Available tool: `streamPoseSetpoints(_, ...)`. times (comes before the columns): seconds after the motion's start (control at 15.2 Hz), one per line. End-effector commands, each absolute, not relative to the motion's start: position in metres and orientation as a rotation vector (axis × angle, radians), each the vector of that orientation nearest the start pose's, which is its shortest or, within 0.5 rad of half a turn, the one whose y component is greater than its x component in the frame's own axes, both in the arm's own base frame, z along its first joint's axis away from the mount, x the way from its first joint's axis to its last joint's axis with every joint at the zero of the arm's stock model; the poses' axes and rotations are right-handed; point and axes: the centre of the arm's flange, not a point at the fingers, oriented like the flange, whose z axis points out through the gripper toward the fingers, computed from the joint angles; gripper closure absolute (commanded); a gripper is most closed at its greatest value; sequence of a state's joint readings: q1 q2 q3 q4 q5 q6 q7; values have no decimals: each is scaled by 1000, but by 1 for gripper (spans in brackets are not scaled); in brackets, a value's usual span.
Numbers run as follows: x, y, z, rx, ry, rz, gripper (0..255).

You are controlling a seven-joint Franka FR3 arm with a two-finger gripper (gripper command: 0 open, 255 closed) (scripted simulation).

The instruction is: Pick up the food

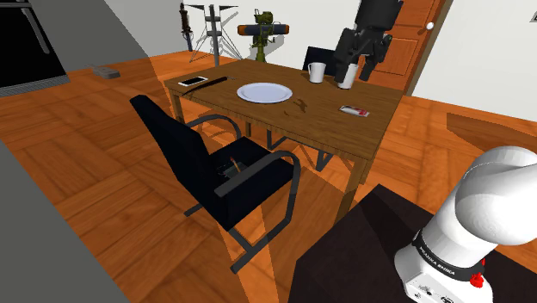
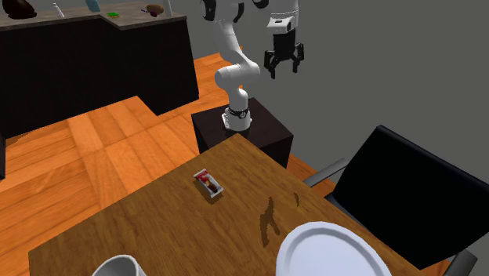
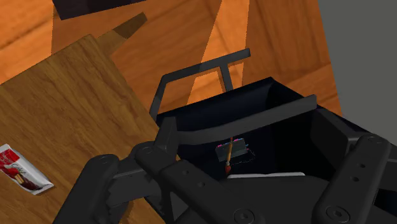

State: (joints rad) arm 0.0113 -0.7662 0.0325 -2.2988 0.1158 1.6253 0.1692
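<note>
Approaching is the step, I judge: shoulder view puts the food packet [image 1: 353, 110] near the edge of the table [image 1: 284, 120] nearest the stand [image 1: 370, 241]. Second exterior view: gripper [image 2: 284, 69] high, jaws parted, holding nothing. Wrist view: packet lies aside of the gripper, so centre over it, then descend.

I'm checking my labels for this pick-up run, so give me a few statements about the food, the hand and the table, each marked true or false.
1. The food packet lies on the wooden table. True.
2. The hand is shut on the packet. False: it hangs open in the air, well apart from the packet, holding nothing.
3. The packet lies on the white plate. False: it lies on bare wood, apart from the plate.
4. A black chair stands at the table. True.
</note>
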Motion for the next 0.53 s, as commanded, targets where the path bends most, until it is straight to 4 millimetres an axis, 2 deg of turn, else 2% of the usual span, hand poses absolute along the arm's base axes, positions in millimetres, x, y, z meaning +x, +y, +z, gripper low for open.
streamPoseSetpoints(0.0, 318, 29, 617, -3030, 204, -125, 0)
streamPoseSetpoints(0.46, 343, -47, 573, -3054, 115, -103, 0)
